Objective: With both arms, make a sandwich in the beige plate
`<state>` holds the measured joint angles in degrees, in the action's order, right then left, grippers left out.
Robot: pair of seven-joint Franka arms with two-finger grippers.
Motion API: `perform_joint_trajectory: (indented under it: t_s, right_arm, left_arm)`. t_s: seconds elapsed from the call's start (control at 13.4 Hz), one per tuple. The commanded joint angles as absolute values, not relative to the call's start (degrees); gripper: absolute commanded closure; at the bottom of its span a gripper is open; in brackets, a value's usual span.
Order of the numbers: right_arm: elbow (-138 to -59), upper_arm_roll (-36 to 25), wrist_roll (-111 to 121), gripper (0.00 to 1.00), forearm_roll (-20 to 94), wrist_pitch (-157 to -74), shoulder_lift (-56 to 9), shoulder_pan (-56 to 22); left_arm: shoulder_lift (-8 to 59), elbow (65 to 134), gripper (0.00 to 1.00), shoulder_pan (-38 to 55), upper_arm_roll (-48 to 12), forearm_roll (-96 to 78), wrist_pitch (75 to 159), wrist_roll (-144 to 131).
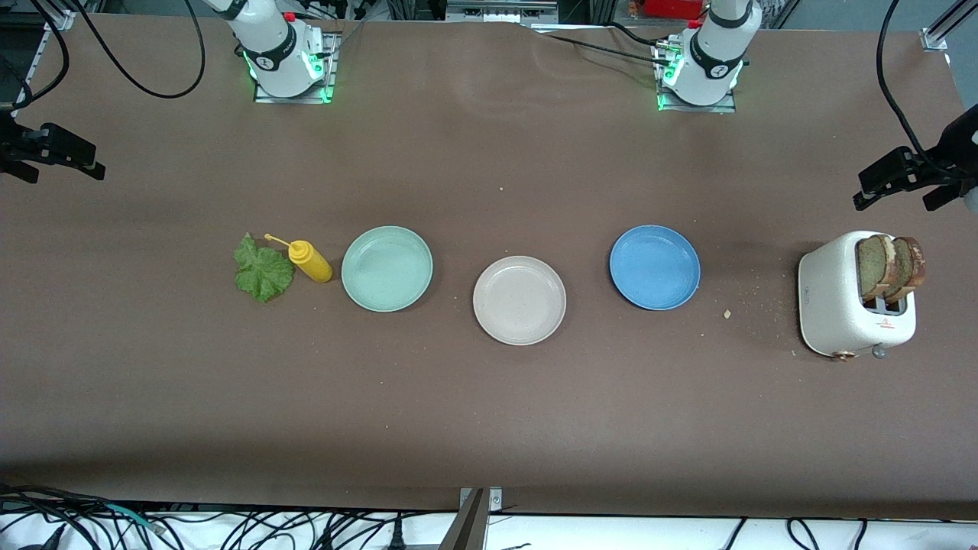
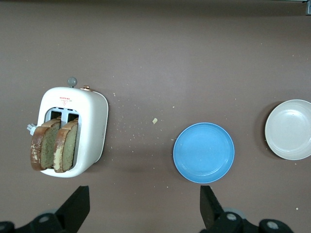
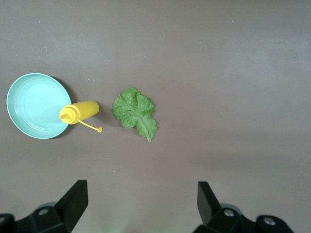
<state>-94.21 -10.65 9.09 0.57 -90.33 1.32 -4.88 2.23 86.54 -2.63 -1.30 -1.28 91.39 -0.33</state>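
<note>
The beige plate (image 1: pixel 519 300) (image 2: pixel 290 129) lies bare mid-table, between a mint-green plate and a blue one. Two brown bread slices (image 1: pixel 890 267) (image 2: pixel 53 145) stand upright in the slots of a white toaster (image 1: pixel 833 298) (image 2: pixel 92 121) at the left arm's end. A green lettuce leaf (image 1: pixel 262 269) (image 3: pixel 135 114) lies flat on the table toward the right arm's end. My left gripper (image 1: pixel 890 177) (image 2: pixel 144 194) hangs open and empty over the table by the toaster. My right gripper (image 1: pixel 69 156) (image 3: pixel 141 190) hangs open and empty over the table near the lettuce.
A yellow squeeze bottle (image 1: pixel 309 261) (image 3: pixel 81 111) lies on its side between the lettuce and the mint-green plate (image 1: pixel 386 268) (image 3: pixel 34 106). The blue plate (image 1: pixel 655 267) (image 2: pixel 204 153) sits between the beige plate and the toaster. Crumbs dot the table near the toaster.
</note>
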Motion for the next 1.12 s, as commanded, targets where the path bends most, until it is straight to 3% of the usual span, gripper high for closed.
perform_joint_trajectory:
  t_s: [0.0,1.04]
  right_arm:
    - [-92.4,-10.8,8.7,0.0,-0.2,-88.7,0.6,-5.1]
    - [-92.4,-10.8,8.7,0.0,-0.2,-87.9,0.6,-5.1]
  left_arm:
    - [3.0,85.7,0.0,-2.7,-1.7,0.4,91.8,0.8]
    - [3.0,85.9,0.0,-2.6,-1.7,0.4,91.8,0.8]
